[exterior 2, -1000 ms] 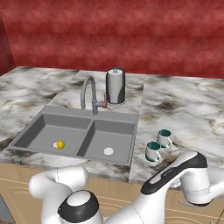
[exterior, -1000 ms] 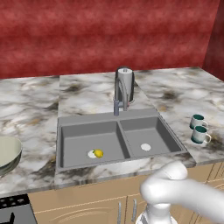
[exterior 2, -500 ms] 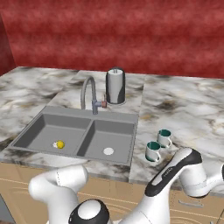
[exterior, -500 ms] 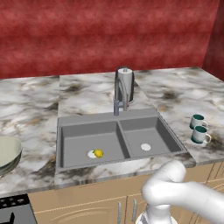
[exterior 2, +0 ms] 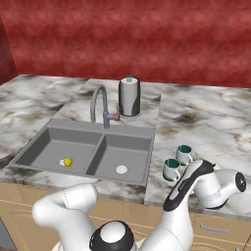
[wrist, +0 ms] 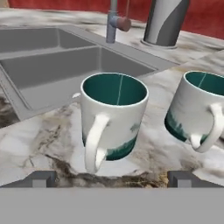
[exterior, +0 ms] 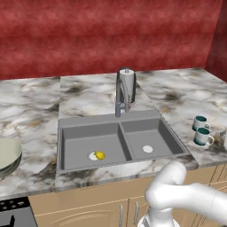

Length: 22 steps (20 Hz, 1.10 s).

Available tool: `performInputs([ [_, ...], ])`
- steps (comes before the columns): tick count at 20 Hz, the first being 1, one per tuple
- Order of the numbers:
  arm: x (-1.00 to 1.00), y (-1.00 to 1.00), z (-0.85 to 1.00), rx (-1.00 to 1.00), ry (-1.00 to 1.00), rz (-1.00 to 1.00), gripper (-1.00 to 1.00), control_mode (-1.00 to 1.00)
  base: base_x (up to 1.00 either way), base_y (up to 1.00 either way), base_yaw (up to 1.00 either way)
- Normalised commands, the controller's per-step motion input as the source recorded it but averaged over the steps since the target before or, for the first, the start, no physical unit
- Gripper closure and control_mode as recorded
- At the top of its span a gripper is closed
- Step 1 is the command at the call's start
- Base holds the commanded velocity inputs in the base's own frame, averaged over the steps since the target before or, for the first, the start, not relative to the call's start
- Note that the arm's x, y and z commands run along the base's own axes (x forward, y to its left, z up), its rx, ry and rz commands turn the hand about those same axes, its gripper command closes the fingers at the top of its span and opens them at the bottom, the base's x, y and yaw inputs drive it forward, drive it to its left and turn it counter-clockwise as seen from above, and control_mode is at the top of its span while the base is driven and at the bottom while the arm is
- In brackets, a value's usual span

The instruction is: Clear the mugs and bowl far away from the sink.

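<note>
The bowl (exterior: 8,155) is cut off by the left edge.

mugs (wrist: 114,118): glossy ceramic | sink (exterior: 119,139): matt grey metal | counter (exterior: 35,106): polished marble | bowl (exterior: 6,155): glossy, smooth

Two mugs (exterior 2: 177,162) stand upright side by side on the marble bench (exterior 2: 211,122), just right of the sink (exterior 2: 88,149). A small yellow item (exterior 2: 67,161) lies in the left basin.
</note>
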Motion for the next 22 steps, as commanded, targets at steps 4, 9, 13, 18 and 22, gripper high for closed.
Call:
performInputs([
  [4, 0.49, 0.0, -0.35, -0.13, 0.02, 0.0, -1.0, -1.0, 0.0, 0.0, 0.0],
  [9, 0.34, 0.0, -0.32, -0.1, 0.05, 0.0, -1.0, -1.0, 0.0, 0.0, 0.0],
  [13, 0.0, 0.0, -0.18, -0.02, 0.02, 0.0, -1.0, -1.0, 0.0, 0.0, 0.0],
  [18, -0.14, 0.0, 0.0, 0.0, -0.01, 0.0, -1.0, -1.0, 0.0, 0.0, 0.0],
  [22, -0.26, 0.0, 0.0, 0.0, -0.04, 0.0, -1.0, -1.0, 0.0, 0.0, 0.0],
])
